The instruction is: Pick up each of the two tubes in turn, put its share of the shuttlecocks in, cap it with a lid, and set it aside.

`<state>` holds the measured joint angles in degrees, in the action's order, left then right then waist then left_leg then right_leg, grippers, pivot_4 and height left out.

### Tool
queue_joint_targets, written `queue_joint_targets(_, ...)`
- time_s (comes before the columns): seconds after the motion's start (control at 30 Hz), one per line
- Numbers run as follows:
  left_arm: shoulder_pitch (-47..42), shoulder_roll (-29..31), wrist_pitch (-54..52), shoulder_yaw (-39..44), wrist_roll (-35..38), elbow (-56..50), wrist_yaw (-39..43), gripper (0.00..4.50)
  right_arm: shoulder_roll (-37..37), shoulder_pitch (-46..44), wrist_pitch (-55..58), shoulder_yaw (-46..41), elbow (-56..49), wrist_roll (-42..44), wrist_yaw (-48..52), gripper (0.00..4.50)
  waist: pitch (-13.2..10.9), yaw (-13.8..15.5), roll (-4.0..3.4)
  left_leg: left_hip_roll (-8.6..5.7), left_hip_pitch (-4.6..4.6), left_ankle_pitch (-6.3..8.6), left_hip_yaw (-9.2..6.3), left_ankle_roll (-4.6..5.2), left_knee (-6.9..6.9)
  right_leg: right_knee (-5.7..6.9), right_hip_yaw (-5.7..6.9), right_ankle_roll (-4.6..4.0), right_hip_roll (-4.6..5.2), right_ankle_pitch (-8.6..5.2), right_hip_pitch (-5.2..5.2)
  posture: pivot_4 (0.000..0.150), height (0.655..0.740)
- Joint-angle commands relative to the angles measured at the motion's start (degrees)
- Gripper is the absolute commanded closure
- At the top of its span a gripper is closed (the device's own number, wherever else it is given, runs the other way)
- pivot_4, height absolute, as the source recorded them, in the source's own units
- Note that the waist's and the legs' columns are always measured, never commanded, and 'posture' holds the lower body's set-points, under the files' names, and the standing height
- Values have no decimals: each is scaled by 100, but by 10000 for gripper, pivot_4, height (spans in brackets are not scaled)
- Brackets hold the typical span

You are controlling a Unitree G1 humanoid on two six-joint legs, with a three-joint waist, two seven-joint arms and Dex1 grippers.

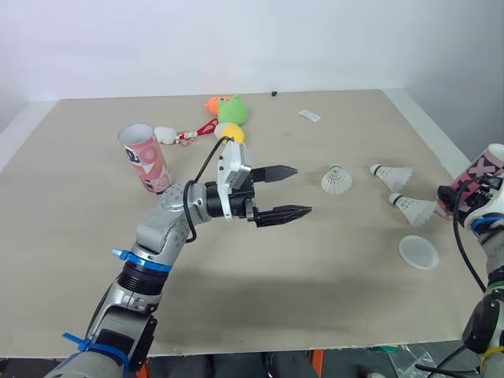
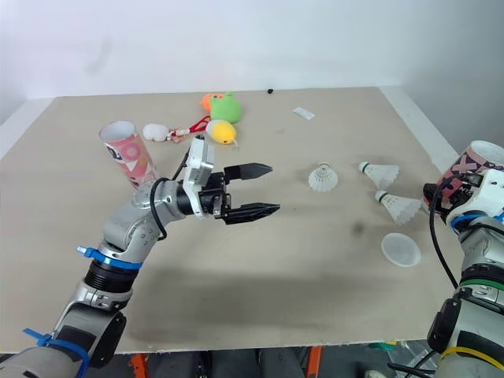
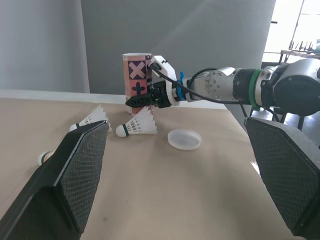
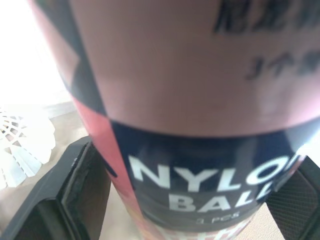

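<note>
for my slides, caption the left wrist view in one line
Open left gripper faces the right gripper clasping a tube, with shuttlecocks and a lid beside it.

I have open bench (image 1: 260, 291) ahead of the left gripper (image 1: 302, 189), whose fingers are spread wide above it. The surface is bare from there to the nearest shuttlecock (image 1: 336, 180), and the near half of the bench is bare as well. The right side is crowded. The far shuttlecock (image 1: 391, 175), the near shuttlecock (image 1: 413, 209) and the lid (image 1: 418, 252) lie close to the held tube (image 1: 487, 167), which is clamped in the right gripper (image 3: 139, 99). Just beyond my left forearm the standing tube (image 1: 146, 157) is in the way, with toys (image 1: 228, 114) past it.
</note>
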<state>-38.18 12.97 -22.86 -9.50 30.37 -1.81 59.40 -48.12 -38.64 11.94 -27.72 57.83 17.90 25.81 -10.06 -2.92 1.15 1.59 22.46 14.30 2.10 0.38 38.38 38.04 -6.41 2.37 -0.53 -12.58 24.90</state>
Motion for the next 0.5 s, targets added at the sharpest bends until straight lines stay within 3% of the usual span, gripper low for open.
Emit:
queue_joint_targets(0.03, -13, 75, 97, 117, 37, -122, 52, 0, -272, 36, -4, -118, -133, 71, 75, 613, 0, 0, 0, 0, 0, 0, 0, 0, 0, 0, 0, 0, 0, 0, 0, 1500, 7323)
queue_joint_targets(0.5, -57, 165, 124, 210, 90, -11, 131, 0, -290, 1146, 816, -350, -1588, 556, 674, 613, 0, 1, 0, 0, 0, 0, 3, 0, 0, -1, -2, 5, 0, 1, 0, 1500, 7323)
